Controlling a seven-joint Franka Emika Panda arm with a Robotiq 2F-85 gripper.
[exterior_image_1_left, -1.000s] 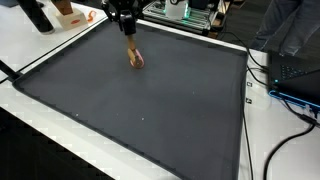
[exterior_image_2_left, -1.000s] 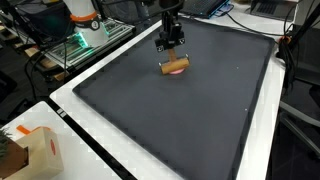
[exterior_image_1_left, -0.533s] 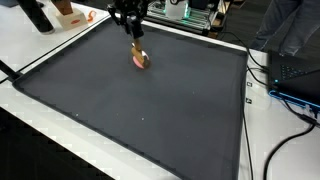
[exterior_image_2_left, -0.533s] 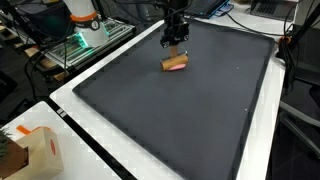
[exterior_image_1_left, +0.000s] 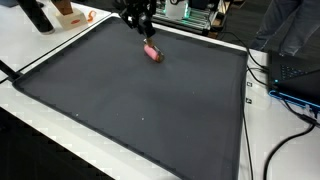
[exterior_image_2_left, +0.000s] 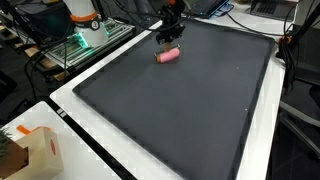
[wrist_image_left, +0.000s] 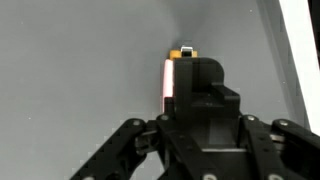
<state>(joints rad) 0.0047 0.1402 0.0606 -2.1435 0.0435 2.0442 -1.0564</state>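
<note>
Wrist view, tool (wrist_image_left: 197, 85) over pink cylinder (wrist_image_left: 168, 82) on grey mat (wrist_image_left: 80, 60) (markings unreadable), gripping its handle

cylinder (exterior_image_1_left: 152, 53) on mat (exterior_image_1_left: 130, 110), hand (exterior_image_1_left: 143, 32) holding its handle

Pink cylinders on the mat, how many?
1. The pink cylinder lies on the black mat near its far edge, close to the end effector. None seems hidden.

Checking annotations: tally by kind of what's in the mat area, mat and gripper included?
Black mat: 1
Pink cylinder: 1
Gripper: 1
Total: 3
</note>
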